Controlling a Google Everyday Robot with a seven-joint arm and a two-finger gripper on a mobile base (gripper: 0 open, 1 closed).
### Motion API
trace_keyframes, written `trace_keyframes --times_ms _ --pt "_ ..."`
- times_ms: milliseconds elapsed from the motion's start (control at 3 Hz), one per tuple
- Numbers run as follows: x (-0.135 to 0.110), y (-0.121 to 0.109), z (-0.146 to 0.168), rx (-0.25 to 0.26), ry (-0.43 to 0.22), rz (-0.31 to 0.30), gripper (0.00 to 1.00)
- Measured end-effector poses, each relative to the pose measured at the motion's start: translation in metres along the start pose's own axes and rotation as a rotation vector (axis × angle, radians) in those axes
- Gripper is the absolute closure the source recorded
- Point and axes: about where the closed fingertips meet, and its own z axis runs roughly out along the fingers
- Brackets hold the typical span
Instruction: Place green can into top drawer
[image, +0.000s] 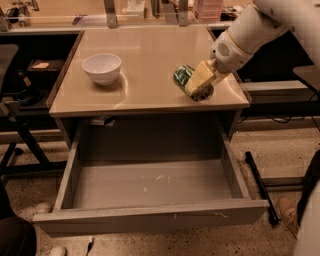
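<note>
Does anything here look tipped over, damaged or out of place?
The green can is not upright: it lies tilted in the gripper near the table's front right corner. The top drawer's floor shows pale scuffs.

A white bowl (101, 68) sits on the beige table's (150, 50) left half. A black chair (9, 70) stands to the left on the speckled floor (280, 150). The gripper (197, 85) is at the table's front right corner.

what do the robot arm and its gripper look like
The arm is smooth, rounded, glossy white casing, with no loose cables showing. A white wrist with a small dotted patch leads to the gripper, whose jaws are pale yellow and blocky, clamped on the green can at the right front edge of the table.
</note>
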Motion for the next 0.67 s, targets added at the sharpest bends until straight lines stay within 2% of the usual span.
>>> trace_keyframes --times_ms 333,667 --pt "0.022 0.0 0.017 -0.024 0.044 0.016 1.0" --pt "0.021 0.02 0.009 -0.046 0.023 -0.022 1.0"
